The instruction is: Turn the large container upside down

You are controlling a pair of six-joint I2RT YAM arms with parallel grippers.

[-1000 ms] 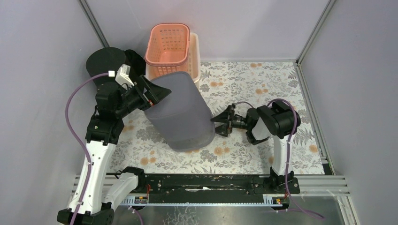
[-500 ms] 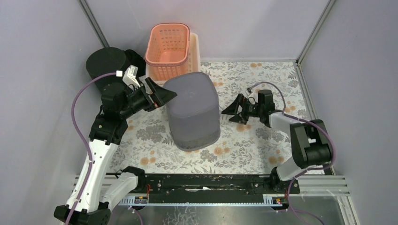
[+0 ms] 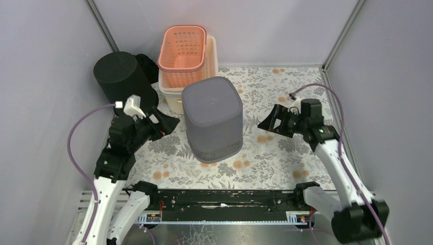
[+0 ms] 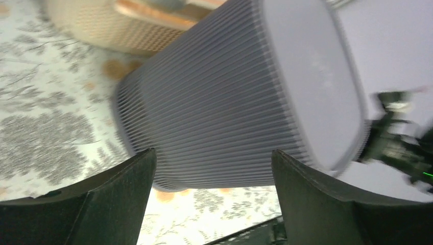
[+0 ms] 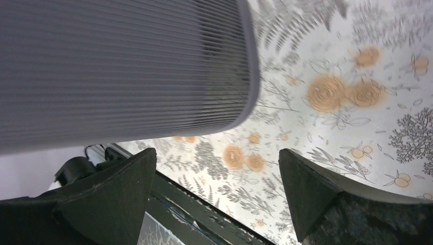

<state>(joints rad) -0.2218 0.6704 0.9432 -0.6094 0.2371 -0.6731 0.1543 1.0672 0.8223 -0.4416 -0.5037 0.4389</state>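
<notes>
The large grey ribbed container (image 3: 212, 118) stands upside down on the floral mat, flat base up, rim on the mat. It also shows in the left wrist view (image 4: 240, 97) and the right wrist view (image 5: 122, 71). My left gripper (image 3: 167, 124) is open and empty, just left of the container and apart from it. My right gripper (image 3: 271, 121) is open and empty, to the container's right with a gap between. In the wrist views both pairs of fingers (image 4: 112, 199) (image 5: 311, 189) stand wide apart with nothing between them.
A pink basket (image 3: 184, 48) sits in a cream basket (image 3: 171, 94) behind the container. A black cylinder (image 3: 120, 74) stands at the back left. The floral mat (image 3: 275, 163) ends at a black rail (image 3: 219, 199) in front. Grey walls enclose the cell.
The container went from tilted between both grippers to standing upside down on the mat. Both grippers have let go and drawn back, the left downward, the right to the right.
</notes>
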